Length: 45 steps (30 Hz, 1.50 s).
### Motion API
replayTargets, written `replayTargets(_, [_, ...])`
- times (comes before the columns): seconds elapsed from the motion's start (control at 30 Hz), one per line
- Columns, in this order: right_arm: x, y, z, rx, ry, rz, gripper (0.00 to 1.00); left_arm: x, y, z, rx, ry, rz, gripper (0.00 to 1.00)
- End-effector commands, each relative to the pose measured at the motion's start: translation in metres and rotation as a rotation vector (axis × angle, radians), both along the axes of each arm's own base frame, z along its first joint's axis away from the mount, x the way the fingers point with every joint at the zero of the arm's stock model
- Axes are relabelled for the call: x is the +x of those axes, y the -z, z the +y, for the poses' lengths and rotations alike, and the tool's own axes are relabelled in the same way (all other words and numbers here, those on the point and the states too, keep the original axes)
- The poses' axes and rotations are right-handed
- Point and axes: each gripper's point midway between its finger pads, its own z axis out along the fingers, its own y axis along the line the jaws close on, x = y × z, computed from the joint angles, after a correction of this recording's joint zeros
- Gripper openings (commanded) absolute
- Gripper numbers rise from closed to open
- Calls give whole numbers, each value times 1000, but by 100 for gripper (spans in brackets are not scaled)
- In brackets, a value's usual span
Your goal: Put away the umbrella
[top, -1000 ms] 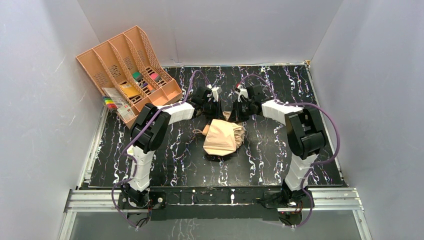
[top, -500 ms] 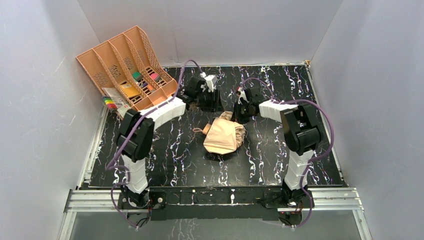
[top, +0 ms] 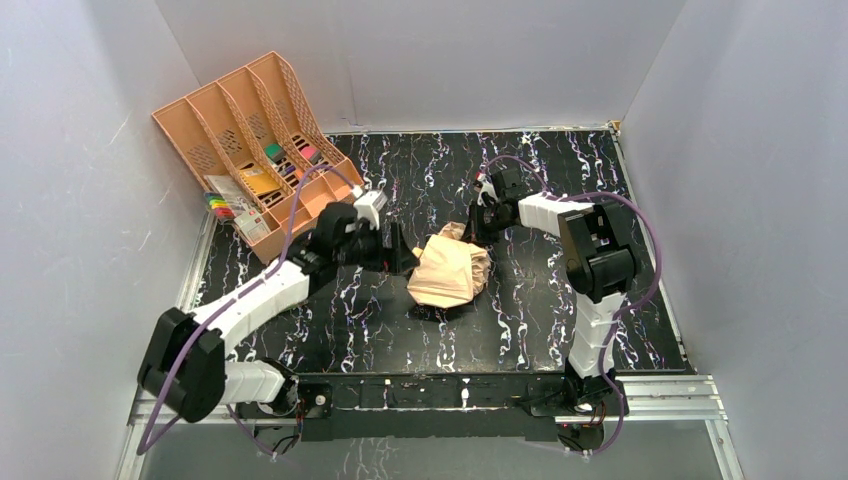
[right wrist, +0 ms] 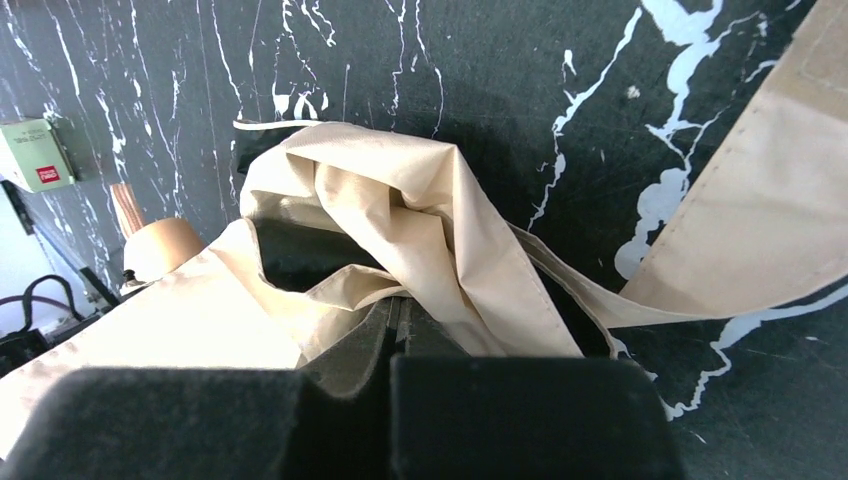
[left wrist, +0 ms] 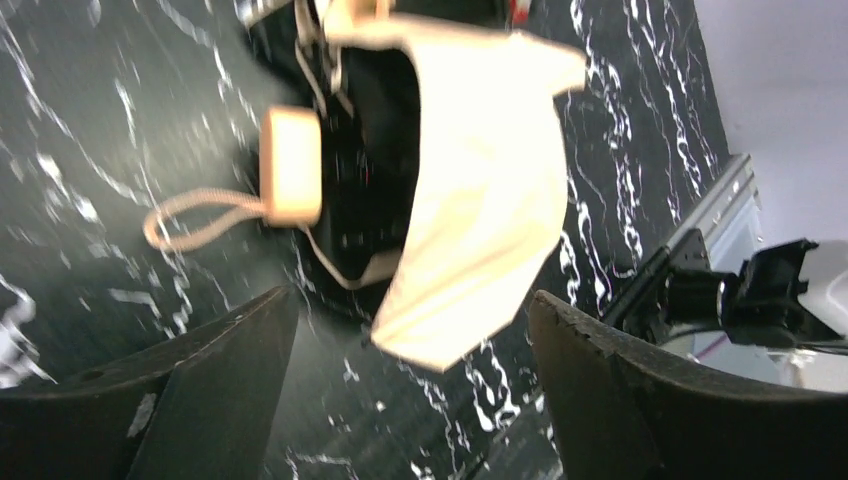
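The umbrella point(top: 448, 272) lies as a crumpled pale beige bundle in the middle of the black marbled table. Its short tan handle point(left wrist: 292, 165) and loop strap point(left wrist: 195, 215) point toward my left gripper point(top: 400, 250). That gripper stands open just left of the bundle, and nothing is between its fingers point(left wrist: 215, 400). In the left wrist view the beige fabric point(left wrist: 480, 180) hangs ahead of the wide jaws. My right gripper point(top: 472, 228) is at the umbrella's far edge, shut with a bunched fold of the fabric point(right wrist: 400, 230) pinched at its fingertips.
A peach-orange divided file tray point(top: 225, 120) leans at the far left corner of the table, with small colourful items in its slots. Grey walls enclose the table on three sides. A metal rail point(top: 430, 395) runs along the near edge.
My left arm has swung back from the far side of the umbrella to its left side, and its gripper has opened. The right gripper has stayed shut at the fabric.
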Motion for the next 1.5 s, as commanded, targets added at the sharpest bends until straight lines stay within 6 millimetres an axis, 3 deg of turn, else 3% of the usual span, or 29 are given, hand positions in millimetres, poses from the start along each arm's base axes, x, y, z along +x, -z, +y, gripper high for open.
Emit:
replayTargets(0.0, [-15, 57, -26, -171, 11, 81, 3, -31, -1, -5, -147, -4, 27, 88])
replayTargets(0.17, [-18, 58, -24, -154, 4, 92, 3, -43, 15, -8, -176, -29, 29, 92])
replayTargets(0.57, [-17, 66, -29, -157, 53, 142, 3, -50, 42, -19, -119, 29, 50, 91])
replayTargets(0.8, [-7, 83, -46, -138, 121, 215, 0, -55, 40, -14, -137, -5, 31, 91])
replayTargets(0.93, [-5, 88, -49, -129, 125, 230, 0, -59, 37, -24, -129, 39, 13, 90])
replayTargets(1.17, [-8, 86, -47, -113, 120, 233, 0, -72, 65, -40, -70, 76, 51, 84])
replayTargets(1.3, [-9, 83, -47, -109, 115, 225, 0, -66, 70, -43, -66, 56, 54, 82])
replayTargets(1.47, [-9, 81, -46, -101, 109, 219, 0, -45, 54, -54, -64, 36, 7, 75])
